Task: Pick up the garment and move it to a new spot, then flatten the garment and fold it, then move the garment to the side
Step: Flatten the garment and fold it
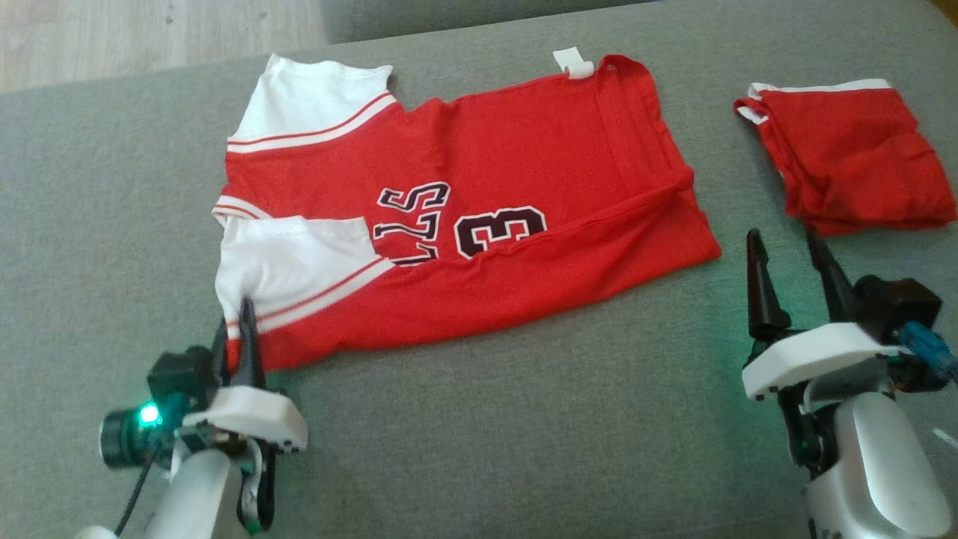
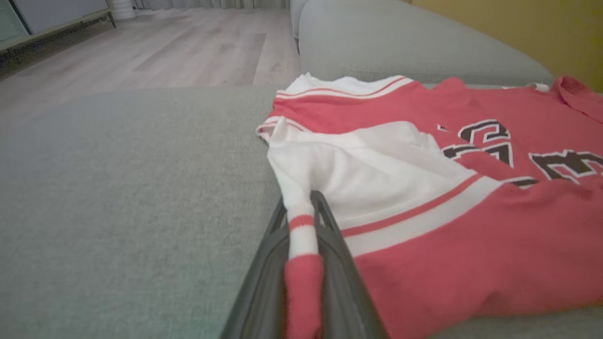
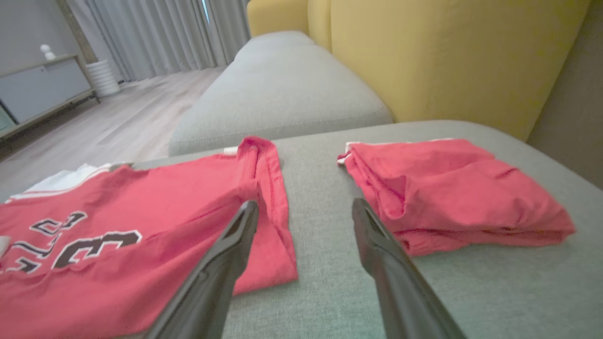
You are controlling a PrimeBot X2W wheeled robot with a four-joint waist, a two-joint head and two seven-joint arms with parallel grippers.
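- The jersey point(image 1: 464, 224) lay spread on the grey sofa cushion point(image 1: 524, 419), a red body with white sleeves, its dark lettering and the numeral 3 facing up
- In the head view the two sleeves lay toward the left and the hem toward the right; a small white tag point(image 1: 572, 64) showed at the far edge
- The left gripper point(image 1: 245, 307) was closed on the near corner of the jersey, at the shoulder end of the nearer sleeve
- The left wrist view showed the same grip point(image 2: 304, 200): a narrow roll of white and red striped cloth was pinched between the two dark fingers point(image 2: 264, 282) and ran forward into the white sleeve
- The rest of the jersey rested flat on the cushion
- The right gripper point(image 1: 782, 239) stood with its jaws wide apart and held nothing
- In the right wrist view this gripper point(image 3: 304, 205) sat above bare cushion, between the jersey's hem and a folded red garment point(image 3: 452, 188)
- The folded red garment point(image 1: 853, 157) lay to the right of the jersey, apart from it
- A yellow backrest point(image 3: 424, 56) stood behind the cushion; a wooden floor point(image 2: 165, 42) lay beyond its far edge
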